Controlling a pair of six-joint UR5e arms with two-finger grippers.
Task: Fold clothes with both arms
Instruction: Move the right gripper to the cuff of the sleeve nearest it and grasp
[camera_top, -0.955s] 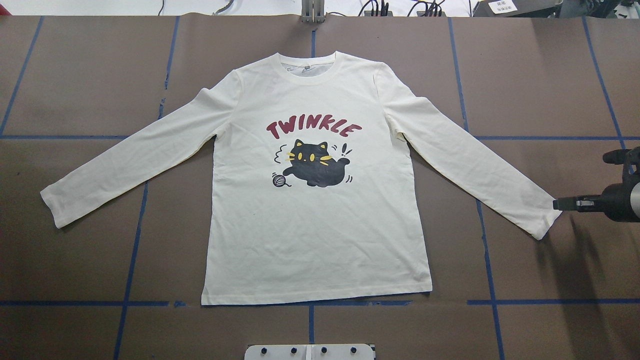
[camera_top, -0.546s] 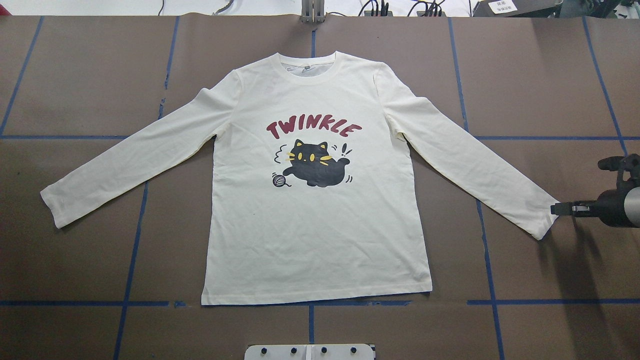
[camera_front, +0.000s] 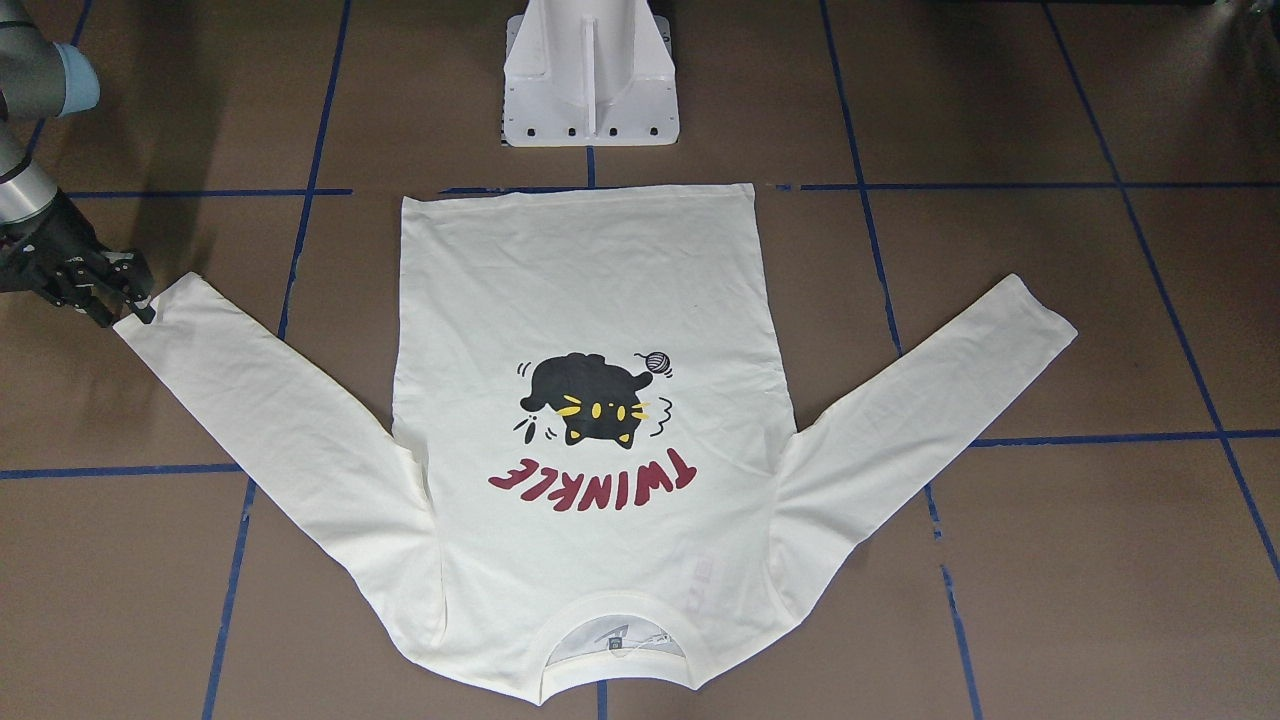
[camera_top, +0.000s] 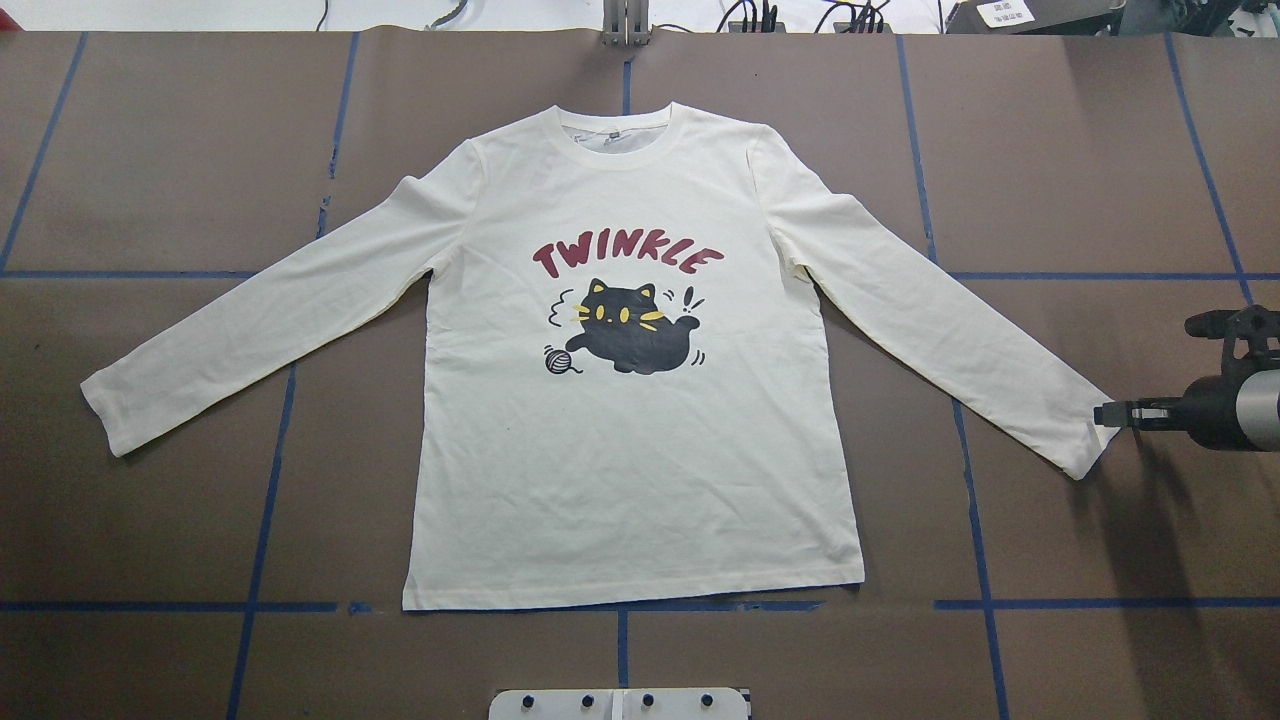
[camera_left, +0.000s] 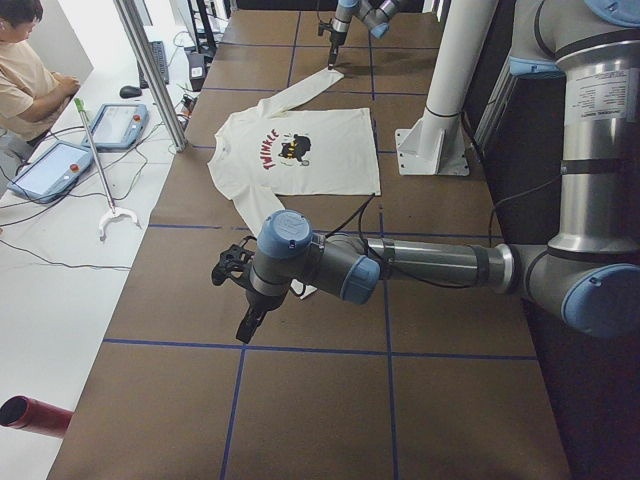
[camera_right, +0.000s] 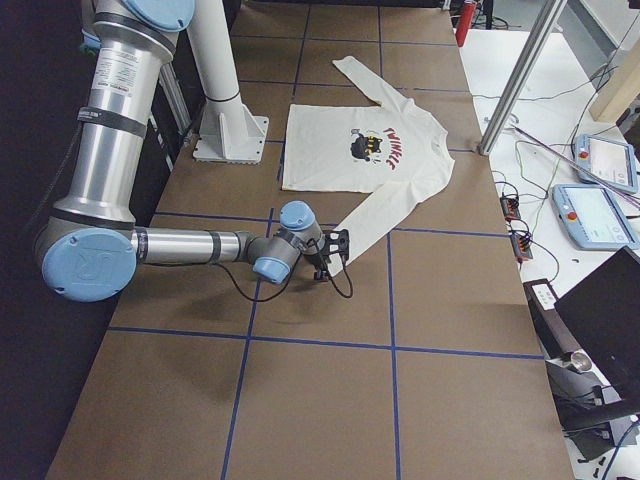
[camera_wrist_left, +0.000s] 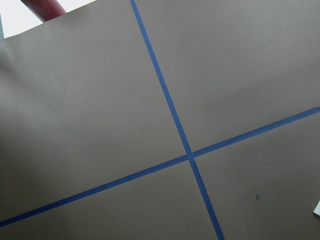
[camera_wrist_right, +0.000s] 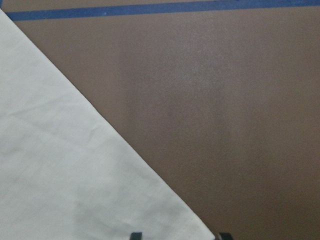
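**A:** What is to be handled, and where is it found?

**B:** A cream-white long-sleeved shirt with a black cat print and dark red "TWINKLE" lettering (camera_top: 640, 480) is spread flat, print up, on the brown paper-covered table marked with blue tape lines (camera_top: 150, 520). One sleeve cuff (camera_top: 1085, 440) lies right at the tip of the black skeletal right gripper (camera_top: 1105, 414). The body is spread well beyond it, further along the reach.

**A:** Has the cuff been taken?

**B:** Not yet, it would seem. In the right wrist view the fingertips (camera_wrist_right: 136, 235) are held apart, and the corner of the cuff is seen between them, not pinched.

**A:** And the left gripper (camera_left: 245, 325)?

**B:** It is shown only from the side, high over bare table, so whether it is spread or closed cannot be told. The other cuff (camera_top: 105, 415) is judged to lie a little way off to its side.

**A:** How is the cloth expected to behave?

**B:** It is likely to be light, limp and unbreakable. It will drape and drag when lifted, and a single layer may slip free. Both layers should be pinched at the cuff hem, where the doubled seam gives firmer purchase.
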